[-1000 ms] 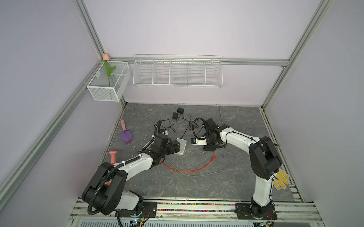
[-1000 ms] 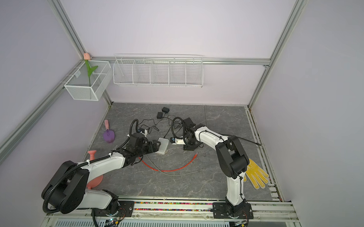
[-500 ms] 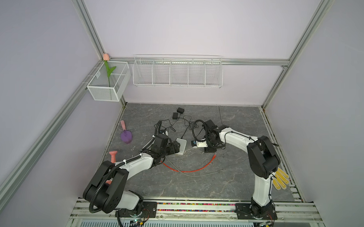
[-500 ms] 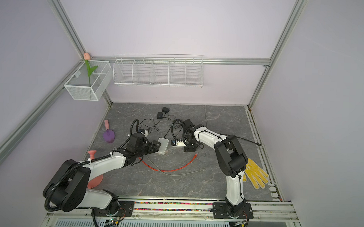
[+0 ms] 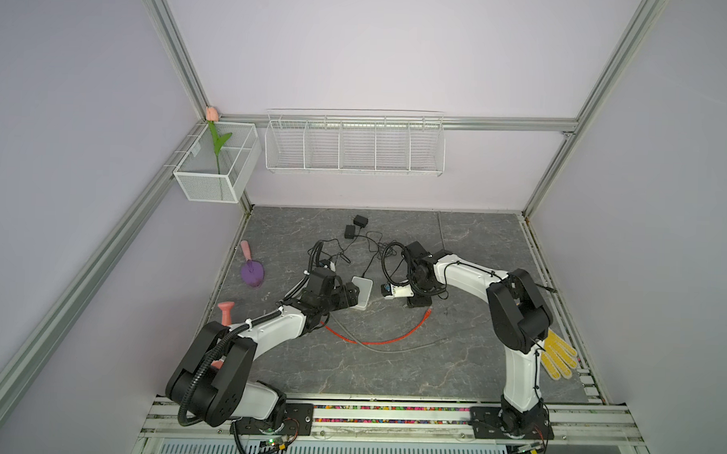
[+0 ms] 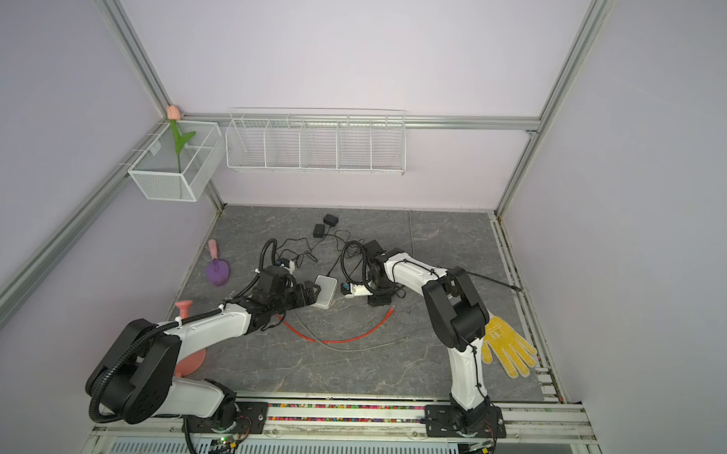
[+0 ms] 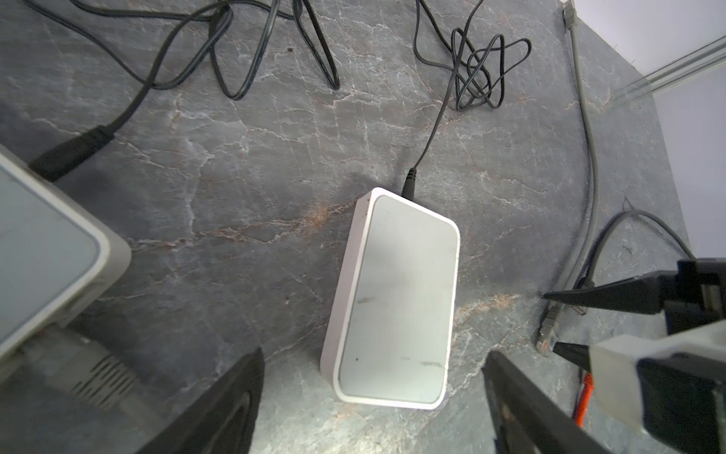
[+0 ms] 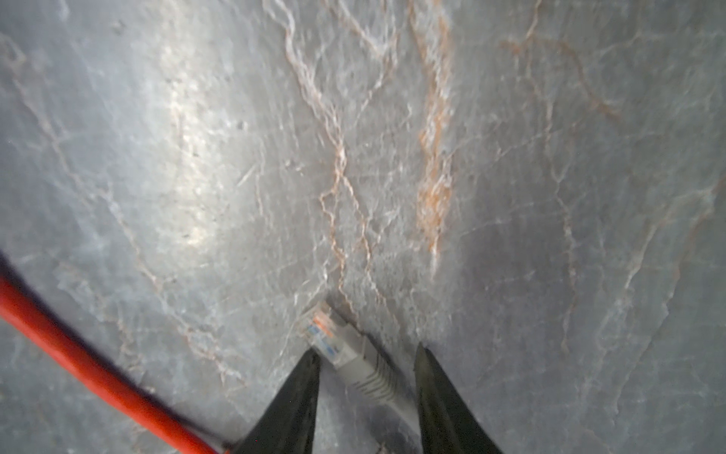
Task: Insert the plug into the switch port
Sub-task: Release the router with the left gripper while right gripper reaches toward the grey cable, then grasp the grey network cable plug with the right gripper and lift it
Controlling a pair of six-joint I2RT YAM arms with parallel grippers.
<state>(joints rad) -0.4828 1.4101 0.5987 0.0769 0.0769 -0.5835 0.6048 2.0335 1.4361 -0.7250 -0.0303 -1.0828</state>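
Here, right tool part-open astride grey plug, red cable beside, left tool wide.

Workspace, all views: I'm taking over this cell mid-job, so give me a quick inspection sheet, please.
Surface: grey marbled tabletop; no spills seen.
Job's things: white switch lying flat; grey plug loose on the tabletop.
Clutter: purple scoop, yellow glove.
Grippers: left gripper open, flanking switch's near end; right gripper open, astride plug.
Cables: red cable, grey cable, tangled black leads.
Surroundings: wire rack, mesh basket holding tulip.
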